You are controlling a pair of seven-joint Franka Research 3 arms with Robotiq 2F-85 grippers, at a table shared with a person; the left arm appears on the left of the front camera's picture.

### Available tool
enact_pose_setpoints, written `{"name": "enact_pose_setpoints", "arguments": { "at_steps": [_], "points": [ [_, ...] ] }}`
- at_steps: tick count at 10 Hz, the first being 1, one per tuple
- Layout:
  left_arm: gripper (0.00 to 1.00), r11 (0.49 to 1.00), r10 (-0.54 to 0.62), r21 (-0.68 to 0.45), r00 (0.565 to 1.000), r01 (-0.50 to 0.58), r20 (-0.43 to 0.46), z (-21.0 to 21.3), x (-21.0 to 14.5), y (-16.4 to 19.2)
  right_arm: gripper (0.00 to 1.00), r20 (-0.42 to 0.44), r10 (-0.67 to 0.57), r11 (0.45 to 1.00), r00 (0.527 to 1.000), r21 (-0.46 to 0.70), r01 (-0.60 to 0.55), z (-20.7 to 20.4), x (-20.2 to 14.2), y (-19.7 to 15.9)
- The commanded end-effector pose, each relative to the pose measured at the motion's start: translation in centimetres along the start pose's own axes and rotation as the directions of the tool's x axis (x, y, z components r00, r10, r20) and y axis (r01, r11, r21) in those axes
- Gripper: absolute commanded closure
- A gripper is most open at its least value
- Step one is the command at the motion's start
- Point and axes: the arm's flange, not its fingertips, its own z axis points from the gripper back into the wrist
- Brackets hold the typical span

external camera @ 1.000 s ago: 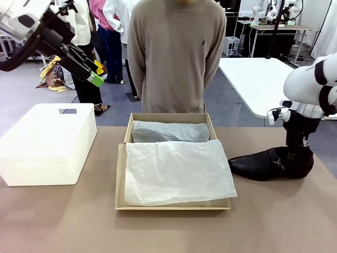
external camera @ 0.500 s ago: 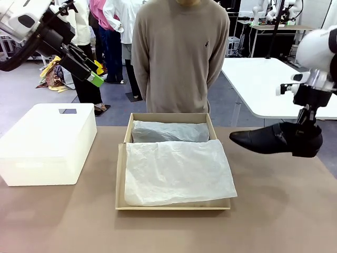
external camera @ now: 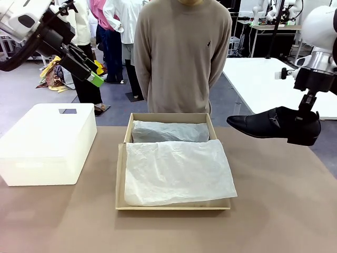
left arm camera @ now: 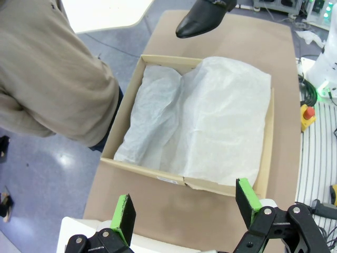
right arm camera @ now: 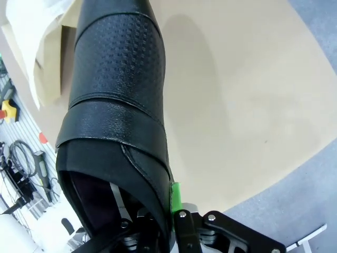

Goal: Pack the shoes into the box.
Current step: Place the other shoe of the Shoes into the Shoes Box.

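At the far left we saw the left gripper (external camera: 97, 74) held high in the air, above and behind the white bin (external camera: 47, 142). Its fingers (left arm camera: 124, 217) were spread wide with nothing between them (its own wrist camera looked down past them onto the box). The bin sat on the left part of the table (external camera: 274, 211), apart from the box. In the middle lay the box (external camera: 120, 174), open. White tissue paper (external camera: 179, 171) covered its inside, rumpled at the far end and lying in a flatter sheet over the near part. We could not tell whether anything lay under the paper. Behind the box, at the table's far edge, a person (external camera: 181, 58) in a tan sweater stood with arms drawn behind the back. To the right of the box one shoe (external camera: 260, 125) hung in the air, clear of the tabletop and roughly level. Its pointed toe was aimed at the box and ended just beside the box's far right corner. The right gripper (external camera: 304, 130) had the shoe by the heel end. We saw its fingers closed on the side rim of the shoe, one inside the opening and the other, with its green pad (right arm camera: 175, 196), pressed against the outside.
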Motion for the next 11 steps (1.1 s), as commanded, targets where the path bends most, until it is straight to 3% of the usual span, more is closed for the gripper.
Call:
{"name": "enact_pose_setpoints", "arguments": {
  "at_steps": [1, 6, 8, 11],
  "points": [
    [0.0, 1.0, -0.009, -0.016, 1.0, 0.01, 0.026, 0.0, -0.3, -0.1, 1.0, -0.005, -0.005, 1.0, 1.0, 0.01, 0.005, -0.4, -0.2, -0.5],
    [0.0, 1.0, -0.009, -0.016, 1.0, 0.01, 0.026, 0.0, -0.3, -0.1, 1.0, -0.011, -0.007, 1.0, 1.0, 0.016, 0.007, -0.9, -0.1, -0.6],
    [0.0, 1.0, -0.009, -0.016, 1.0, 0.01, 0.026, 0.0, -0.3, -0.1, 1.0, 0.075, -0.151, 0.988, 0.986, -0.006, 0.152, 1.1, 2.0, 2.0],
    [0.0, 1.0, -0.009, -0.016, 1.0, 0.01, 0.026, 0.0, -0.3, -0.1, 1.0, 0.07, -0.437, 0.894, 0.897, -0.069, 0.442, 3.1, 3.8, 6.4]
  ]
}}
